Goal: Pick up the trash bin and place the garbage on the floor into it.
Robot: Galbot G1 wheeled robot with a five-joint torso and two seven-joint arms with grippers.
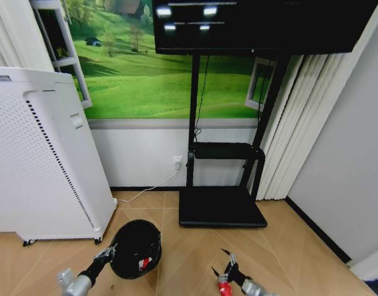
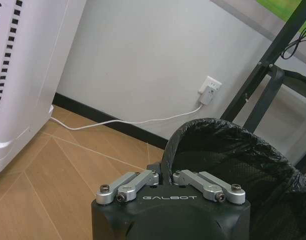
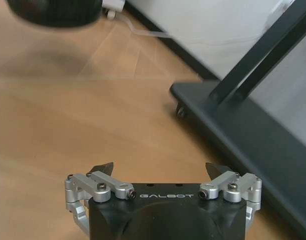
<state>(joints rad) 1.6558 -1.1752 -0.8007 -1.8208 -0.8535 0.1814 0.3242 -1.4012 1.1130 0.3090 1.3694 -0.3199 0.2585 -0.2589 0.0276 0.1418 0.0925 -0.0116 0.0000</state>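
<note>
Nearest the robot, the right gripper [image 1: 224, 269] hung low over the floor [image 1: 287, 246], fingers spread wide w/ nothing between them. In the right wrist view the same gripper [image 3: 160, 170] showed both fingertips well apart above bare parquet.

To its left, the left gripper [image 1: 110, 251] was clamped onto the near rim of the trash bin [image 1: 136, 246]. In the left wrist view the gripper [image 2: 165, 175] had its fingers drawn in tight on the rim of the bin [image 2: 232, 160], which was lined w/ a black bag. The bin was tipped, mouth facing up toward the head cam, and a small red-and-white scrap [image 1: 143, 264] lay inside near the lower edge. Can't tell whether the bin was touching the floor or lifted clear.

Farther back on the left stood a white perforated appliance [image 1: 47, 166] on casters. To the right, a black TV stand [image 1: 222, 206] w/ a flat base sat against the wall, carrying a dark screen [image 1: 262, 24]. A white cable [image 2: 123, 122] ran along the skirting to a wall socket [image 2: 210, 90]. A green landscape mural [image 1: 145, 80] covered the wall above.
</note>
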